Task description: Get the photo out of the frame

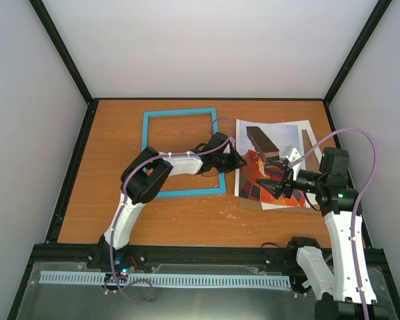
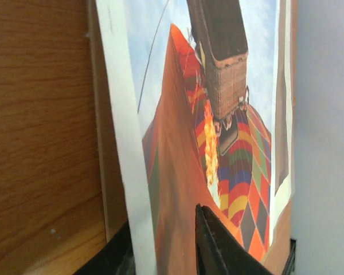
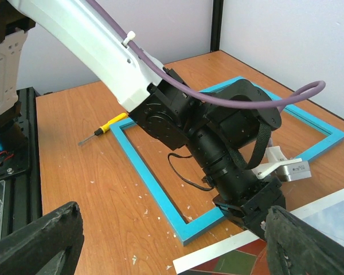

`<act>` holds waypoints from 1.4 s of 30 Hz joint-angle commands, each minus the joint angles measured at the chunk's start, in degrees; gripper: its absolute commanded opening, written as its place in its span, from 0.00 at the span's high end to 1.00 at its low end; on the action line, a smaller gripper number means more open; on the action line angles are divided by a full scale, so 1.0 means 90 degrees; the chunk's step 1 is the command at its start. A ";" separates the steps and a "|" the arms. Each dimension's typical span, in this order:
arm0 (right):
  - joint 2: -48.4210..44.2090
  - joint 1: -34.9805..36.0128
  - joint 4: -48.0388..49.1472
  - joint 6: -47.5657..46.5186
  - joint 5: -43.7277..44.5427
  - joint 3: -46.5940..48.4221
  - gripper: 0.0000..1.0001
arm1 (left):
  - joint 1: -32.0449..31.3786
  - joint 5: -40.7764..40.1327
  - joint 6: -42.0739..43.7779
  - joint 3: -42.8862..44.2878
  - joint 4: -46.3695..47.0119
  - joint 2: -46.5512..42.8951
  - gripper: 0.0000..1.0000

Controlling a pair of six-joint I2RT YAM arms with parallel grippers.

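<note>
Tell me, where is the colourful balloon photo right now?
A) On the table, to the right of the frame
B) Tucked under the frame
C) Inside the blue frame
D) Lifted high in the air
A: in the top view the photo lies outside the blue frame, to its right, and bare table shows through the frame's opening.

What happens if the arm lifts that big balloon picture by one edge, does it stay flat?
The large rectangular paper balloon print looks like a thin sheet, so it would probably droop. Lying flat, it likely slides easily over the smooth wooden table when pushed.
</note>
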 commanded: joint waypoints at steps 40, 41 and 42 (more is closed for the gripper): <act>0.1593 0.0057 0.2499 0.3110 0.4423 0.1007 0.00 | 0.1720 -0.4510 0.4354 -0.0866 -0.4011 -0.5733 0.16; 0.1669 0.0061 0.2701 0.3563 0.4843 0.1014 0.00 | 0.1804 -0.4573 0.4438 -0.1008 -0.3830 -0.5866 0.13; 0.1724 0.0060 0.2884 0.3937 0.5227 0.0965 0.00 | 0.1847 -0.4636 0.4486 -0.1173 -0.3632 -0.6005 0.11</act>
